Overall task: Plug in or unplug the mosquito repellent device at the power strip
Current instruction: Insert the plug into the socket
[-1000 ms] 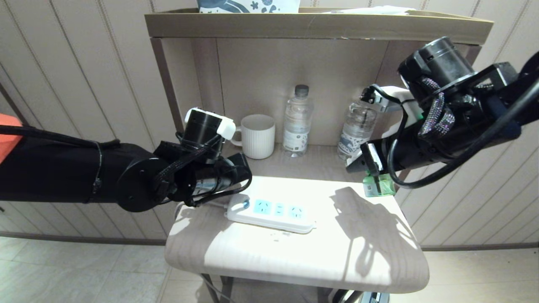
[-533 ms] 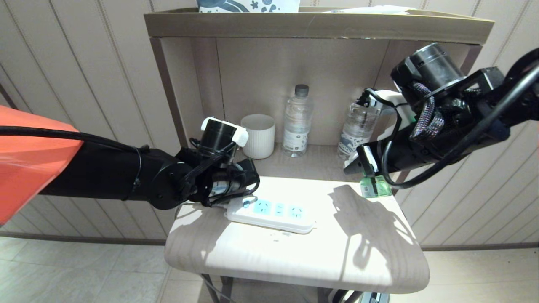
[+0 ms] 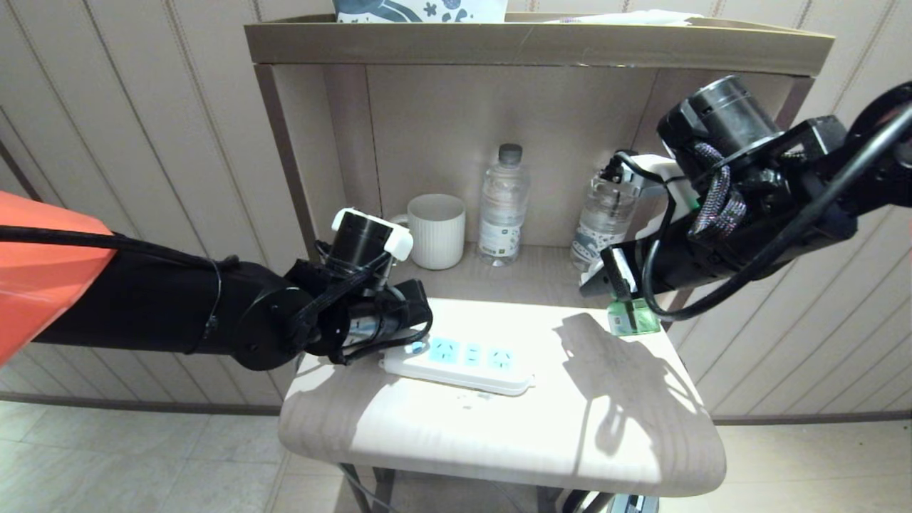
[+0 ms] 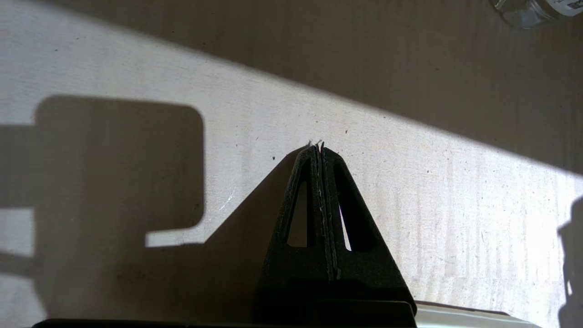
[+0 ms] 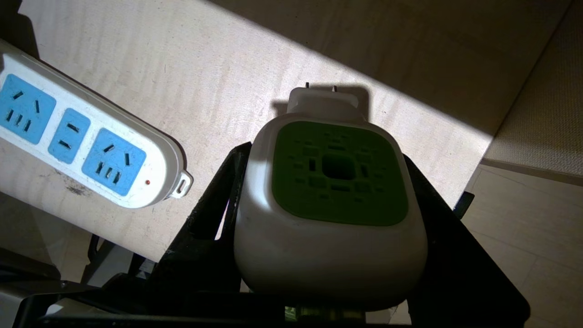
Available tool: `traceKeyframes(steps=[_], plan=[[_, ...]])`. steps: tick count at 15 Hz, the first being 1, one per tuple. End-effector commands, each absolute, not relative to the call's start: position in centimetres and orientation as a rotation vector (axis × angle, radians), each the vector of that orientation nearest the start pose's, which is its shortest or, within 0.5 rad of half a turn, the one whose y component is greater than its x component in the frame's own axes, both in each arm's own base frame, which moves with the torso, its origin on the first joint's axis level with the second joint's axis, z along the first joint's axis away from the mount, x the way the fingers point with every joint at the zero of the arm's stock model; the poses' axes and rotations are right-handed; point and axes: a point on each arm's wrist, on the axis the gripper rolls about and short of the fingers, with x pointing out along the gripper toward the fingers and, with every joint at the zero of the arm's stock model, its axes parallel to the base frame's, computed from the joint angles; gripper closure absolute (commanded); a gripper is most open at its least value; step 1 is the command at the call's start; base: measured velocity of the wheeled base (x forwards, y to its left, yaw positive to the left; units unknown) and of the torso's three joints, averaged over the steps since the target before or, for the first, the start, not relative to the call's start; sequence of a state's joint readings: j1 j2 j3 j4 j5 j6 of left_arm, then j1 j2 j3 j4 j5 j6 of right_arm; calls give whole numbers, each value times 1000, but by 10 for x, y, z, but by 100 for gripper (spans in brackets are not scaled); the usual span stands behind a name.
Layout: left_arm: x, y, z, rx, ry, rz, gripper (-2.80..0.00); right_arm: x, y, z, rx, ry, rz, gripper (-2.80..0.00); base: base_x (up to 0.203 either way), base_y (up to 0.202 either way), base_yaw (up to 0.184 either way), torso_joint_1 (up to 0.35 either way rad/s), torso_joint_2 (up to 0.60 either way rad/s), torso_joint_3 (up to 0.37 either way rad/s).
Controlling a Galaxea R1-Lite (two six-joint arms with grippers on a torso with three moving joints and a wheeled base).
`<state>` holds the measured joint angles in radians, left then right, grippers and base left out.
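Nearest to us lies the power strip, flat on the light table, all of its blue socket faces unoccupied. We judge the plug-in step as not yet done: nothing is seated in any socket.

At the strip's cord end we have the left gripper low over the table, its two fingers pressed together and holding nothing. The wrist view shows the strip's white edge just beside it; whether the gripper bears on the strip we cannot tell. We read this arm as placed to steady the strip.

Further out, at the table's far right corner, the right gripper clamps the mosquito repellent device by its white-and-green head, one finger on each side. The green bottle hangs below the gripper, at the table edge, and the plug prongs point away from the wrist. The device is well apart from the strip.

Done: the device is grasped. Left: we must carry it across to a socket, align the prongs with the slots and press home.

Behind, on the shelf, stand a white cup and two water bottles.
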<state>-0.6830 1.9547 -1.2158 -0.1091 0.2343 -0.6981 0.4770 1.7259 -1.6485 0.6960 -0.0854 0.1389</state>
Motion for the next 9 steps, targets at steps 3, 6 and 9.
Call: traceKeyframes(steps=[3, 6, 9], plan=[[290, -229, 153, -383, 700, -203, 0, 270, 137, 283, -93, 782, 318, 0, 0, 0, 0, 0, 0, 0], [284, -225, 152, -377, 711, -201, 0, 270, 137, 284, -93, 781, 317, 0, 0, 0, 0, 0, 0, 0], [278, -223, 154, -378, 714, -206, 0, 272, 138, 282, -95, 785, 318, 0, 0, 0, 0, 0, 0, 0]])
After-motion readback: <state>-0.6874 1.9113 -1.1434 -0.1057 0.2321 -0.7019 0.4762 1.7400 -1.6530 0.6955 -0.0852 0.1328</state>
